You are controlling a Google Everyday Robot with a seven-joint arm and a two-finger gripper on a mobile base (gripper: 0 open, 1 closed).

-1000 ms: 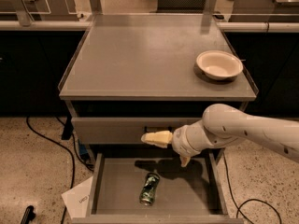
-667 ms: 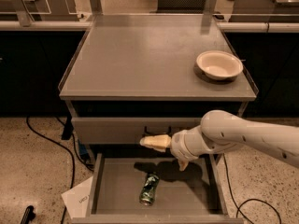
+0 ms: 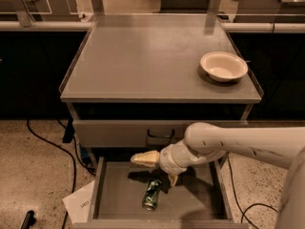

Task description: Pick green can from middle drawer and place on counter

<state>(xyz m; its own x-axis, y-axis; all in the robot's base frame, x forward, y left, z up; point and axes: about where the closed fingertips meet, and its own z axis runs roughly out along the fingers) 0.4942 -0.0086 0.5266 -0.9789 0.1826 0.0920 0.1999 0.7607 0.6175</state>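
One small slim green drink can [image 3: 152, 193] with pale markings is seen lying on its side on the flat floor of the wide shallow grey metal drawer [image 3: 198, 203], which is pulled out at the bottom of the cabinet; the can is placed left of the tray's middle, its length running roughly front to back with a slight tilt. The cream-coloured two-finger gripper [image 3: 153, 171] is held just above the can's far end, inside the drawer opening, at the end of a thick white arm [image 3: 238, 144] that is brought in from the right; one pale finger [image 3: 144, 159] is pointed leftward and the other is turned downward beside the can, so the claw appears to be spread and released, with nothing grasped, though contact with the can cannot be ruled out from this angle. A closed grey drawer front with a dark bar handle [image 3: 109, 132] is seen directly above the gripper. On the broad matte grey counter top [image 3: 143, 56] a round white bowl [image 3: 223, 66] is set near the right edge, well apart from the can. A white sheet of paper [image 3: 81, 205] is seen on the speckled floor beside the drawer's left wall; a black cable [image 3: 52, 142] is trailed across the floor further left.
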